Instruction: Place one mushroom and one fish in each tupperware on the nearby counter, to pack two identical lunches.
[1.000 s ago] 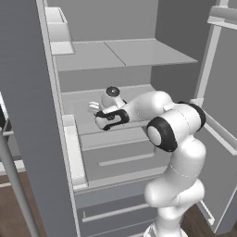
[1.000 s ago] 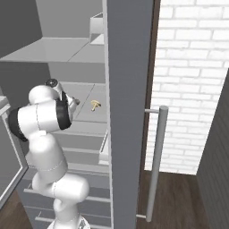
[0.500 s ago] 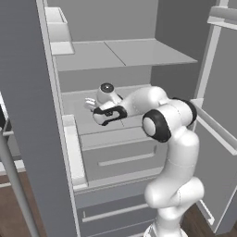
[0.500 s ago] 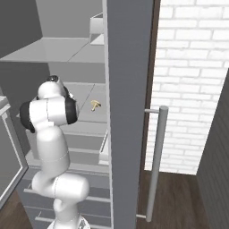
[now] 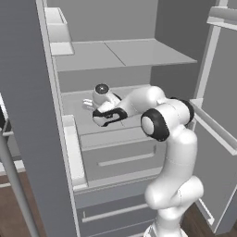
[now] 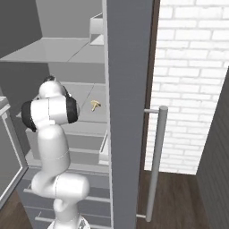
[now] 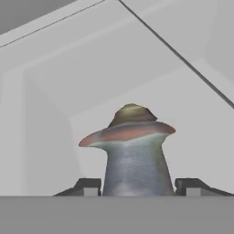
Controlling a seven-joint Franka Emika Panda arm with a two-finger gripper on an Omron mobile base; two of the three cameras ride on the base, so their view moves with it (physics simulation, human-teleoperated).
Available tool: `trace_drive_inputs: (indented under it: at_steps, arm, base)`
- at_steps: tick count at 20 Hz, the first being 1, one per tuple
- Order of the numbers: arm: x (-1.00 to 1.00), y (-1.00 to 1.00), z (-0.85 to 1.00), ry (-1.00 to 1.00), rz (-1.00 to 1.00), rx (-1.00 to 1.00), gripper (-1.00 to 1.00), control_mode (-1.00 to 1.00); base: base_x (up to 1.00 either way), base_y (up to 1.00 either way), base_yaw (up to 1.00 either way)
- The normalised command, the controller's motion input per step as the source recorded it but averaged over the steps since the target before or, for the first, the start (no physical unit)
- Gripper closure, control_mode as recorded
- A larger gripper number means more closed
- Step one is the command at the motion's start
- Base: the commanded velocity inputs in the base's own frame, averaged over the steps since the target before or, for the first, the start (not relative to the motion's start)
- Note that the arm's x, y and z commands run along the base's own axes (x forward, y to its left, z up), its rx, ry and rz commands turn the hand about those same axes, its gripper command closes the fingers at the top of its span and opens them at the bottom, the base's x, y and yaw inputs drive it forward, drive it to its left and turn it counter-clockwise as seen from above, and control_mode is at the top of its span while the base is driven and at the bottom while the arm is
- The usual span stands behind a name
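**Fish between the fingers on the fridge shelf**

While you look along the hand, you have a fish right in front of the camera, standing upright in that view: grey-blue body at the bottom, reddish fins and an olive-brown end on top, long axis running bottom to top. It sits between the two dark fingertips, whose tops flank the body on either side. The jaws are partly closed around the body, but you cannot tell whether the pads actually press on it.

From the left base view, you see the arm bent sharply at its dark elbow, forearm reaching left and forward into the open fridge. The gripper lies low over the middle shelf, hand roughly level and pointing toward the left wall.

Farther in, from the right base view, a mushroom lies on that same shelf, well apart from the arm, stem pointing toward the left of the picture.

Around you: the fridge door stands just left of the arm with its bins close to the hand; drawers sit beneath the shelf; a brick wall lies to the right.
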Motion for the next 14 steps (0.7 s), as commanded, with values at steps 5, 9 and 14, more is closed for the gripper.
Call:
trace_drive_inputs:
  at_steps: [5,9,14]
  arm:
    - [-0.28,-0.52,-0.29,-0.01,0.06,0.0,1.0,-1.0]
    - [-0.36,-0.48,0.25,0.02,0.18,0.0,1.0,-1.0]
    - [-0.75,-0.24,0.72,0.15,0.25,0.02,1.0,-1.0]
  base:
    - [0.0,0.0,0.0]
    - [0.0,0.0,0.0]
    - [0.0,0.0,0.0]
